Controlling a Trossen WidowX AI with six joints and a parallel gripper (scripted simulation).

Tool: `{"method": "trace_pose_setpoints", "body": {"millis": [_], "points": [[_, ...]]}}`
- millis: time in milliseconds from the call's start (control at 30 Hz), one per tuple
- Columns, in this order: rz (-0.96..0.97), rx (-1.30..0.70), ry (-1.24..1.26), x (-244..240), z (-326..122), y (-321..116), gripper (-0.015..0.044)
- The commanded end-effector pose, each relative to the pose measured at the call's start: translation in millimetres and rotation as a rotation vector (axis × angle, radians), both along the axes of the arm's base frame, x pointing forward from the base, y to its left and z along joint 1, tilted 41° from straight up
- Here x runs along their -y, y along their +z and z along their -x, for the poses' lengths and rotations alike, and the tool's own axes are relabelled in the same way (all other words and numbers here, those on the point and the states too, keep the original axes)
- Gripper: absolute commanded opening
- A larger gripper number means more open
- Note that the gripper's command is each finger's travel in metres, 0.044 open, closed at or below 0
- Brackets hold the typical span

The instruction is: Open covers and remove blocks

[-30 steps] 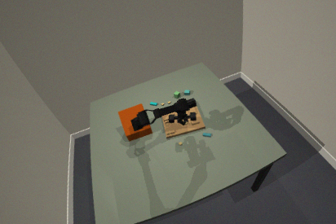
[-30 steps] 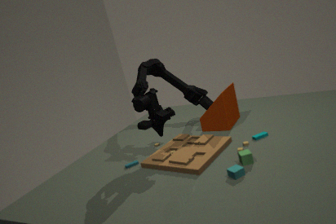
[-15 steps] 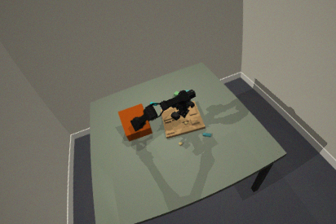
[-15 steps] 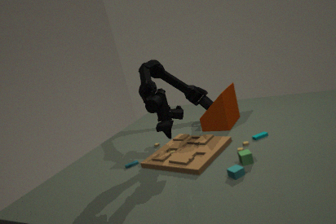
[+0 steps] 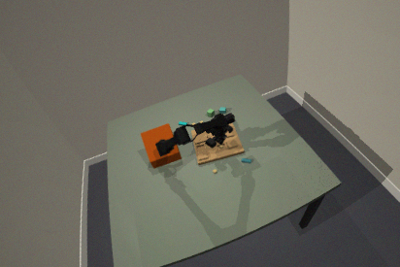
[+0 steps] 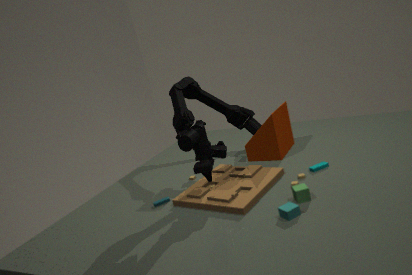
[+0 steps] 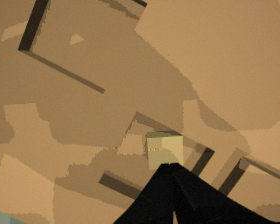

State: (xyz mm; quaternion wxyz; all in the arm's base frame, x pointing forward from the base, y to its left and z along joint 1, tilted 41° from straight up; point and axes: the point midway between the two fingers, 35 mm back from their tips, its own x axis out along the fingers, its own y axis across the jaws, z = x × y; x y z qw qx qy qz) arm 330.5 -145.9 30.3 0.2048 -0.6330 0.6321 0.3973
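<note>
The wooden puzzle board (image 5: 220, 157) (image 6: 252, 199) lies on the table. Flat wooden covers, such as one plate (image 6: 197, 192) and another (image 6: 221, 198), stand slightly proud of it; how far each is open is unclear. In the wrist view a pale yellow block (image 7: 165, 149) sits in an uncovered well. My gripper (image 6: 210, 180) (image 7: 169, 171) is shut with nothing between its fingers. Its tips are low over the board, right beside or over that block; contact cannot be told. A green cube (image 5: 211, 113) (image 6: 301, 193) and a teal cube (image 5: 222, 110) (image 6: 289, 211) rest on the table beside the board.
An orange wedge (image 5: 157, 142) (image 6: 275, 140) stands beside the board, near the arm's base. A cyan bar (image 5: 183, 123) (image 6: 319, 166), a teal bar (image 5: 247, 160) (image 6: 161, 202) and small yellow pieces, one of them a block (image 5: 215, 171) (image 6: 192, 178), lie around the board.
</note>
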Motion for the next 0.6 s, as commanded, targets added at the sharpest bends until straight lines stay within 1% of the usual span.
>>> {"method": "trace_pose_setpoints", "body": {"millis": [0, 567], "points": [[0.005, -0.008, 0.007, 3.1, 1.9, -5.6, 0.0], [0.005, -0.008, 0.007, 11.0, 2.9, -14.3, 0.0]]}}
